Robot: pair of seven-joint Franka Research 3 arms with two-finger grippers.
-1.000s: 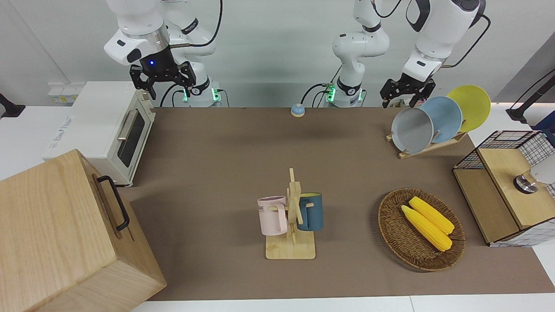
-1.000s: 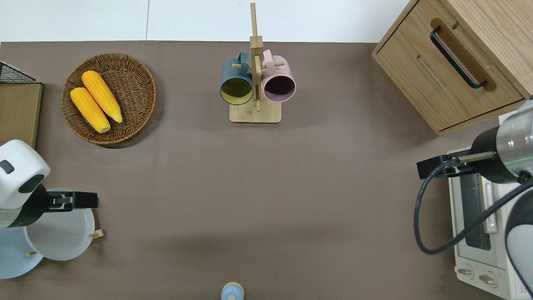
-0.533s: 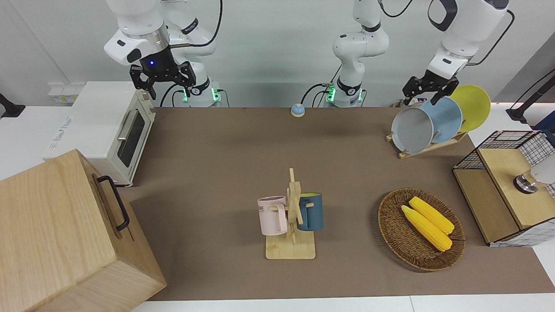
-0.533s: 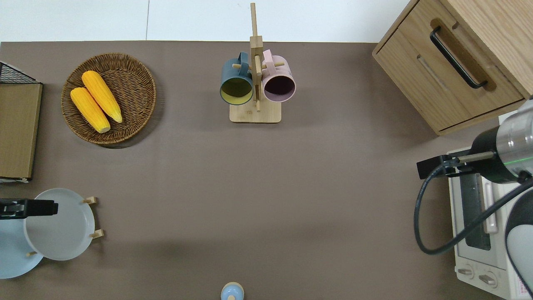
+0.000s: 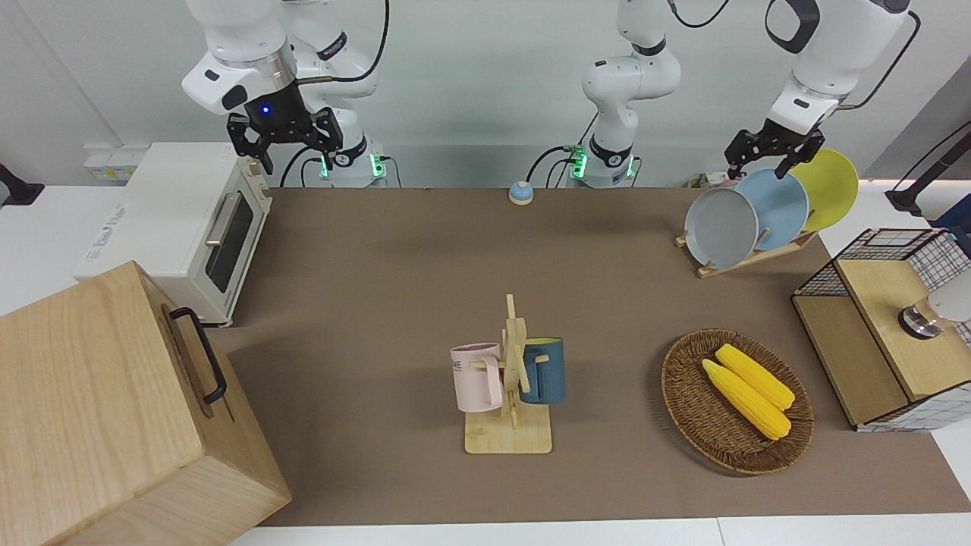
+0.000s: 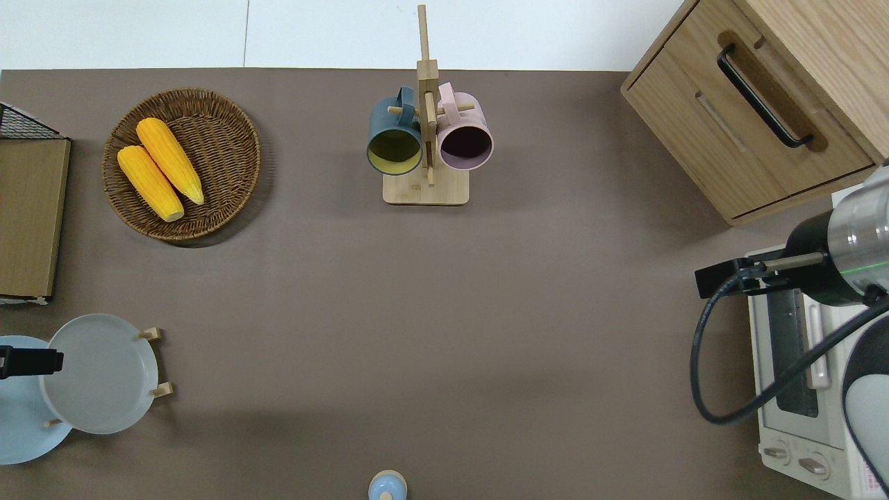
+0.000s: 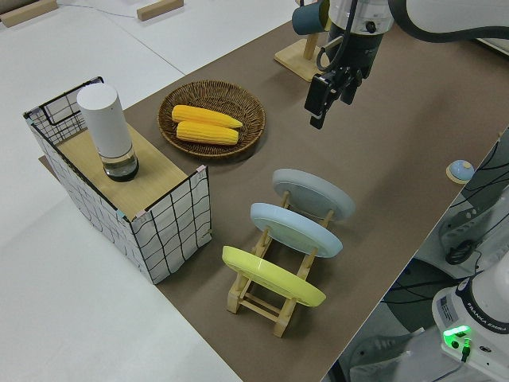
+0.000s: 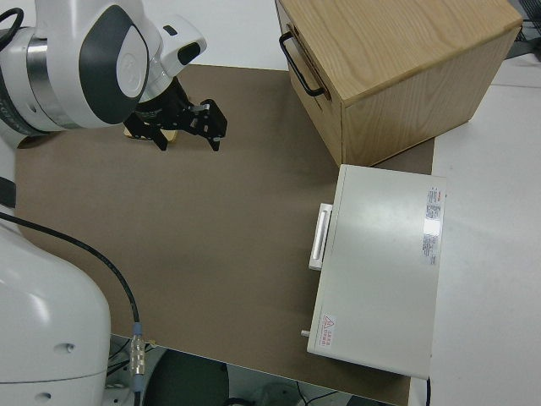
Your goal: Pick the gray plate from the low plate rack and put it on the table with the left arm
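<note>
Grippers come first, being closest to the robots. The right gripper (image 5: 284, 140) is parked with its jaws spread wide and nothing in them. The left gripper (image 5: 772, 152) hangs in the air with its jaws also apart and empty. Seen from overhead, it is over the light-blue plate (image 5: 781, 205) and reaches to the rim of the gray plate (image 5: 721, 227), and it grips neither. On the table (image 5: 379, 303), a small blue dome (image 5: 520, 192) sits at the edge nearest the robots, about midway between the two arm bases. A little farther out, at the left arm's end, stands the low plate rack (image 7: 262, 298) with three plates leaning in its slots. The gray plate is in the end slot toward the right arm's end, the light-blue plate is next to it, and the yellow plate (image 5: 831, 186) is last, toward the table's border. At about the same depth, at the right arm's end, is a white toaster oven (image 5: 182, 220). Farther from the robots than the rack, a wicker basket (image 5: 698, 425) holds two ears of corn (image 5: 751, 387). Beside it, toward the table's border, is a wire crate (image 5: 880, 334) with a wooden top on which a white cylinder (image 7: 106, 127) stands. A wooden mug stand (image 5: 512, 379) near the middle of the table carries a pink mug (image 5: 476, 378) and a dark-blue mug (image 5: 544, 370). A wooden cabinet (image 5: 114, 409) with a black handle sits farther out than the oven.
</note>
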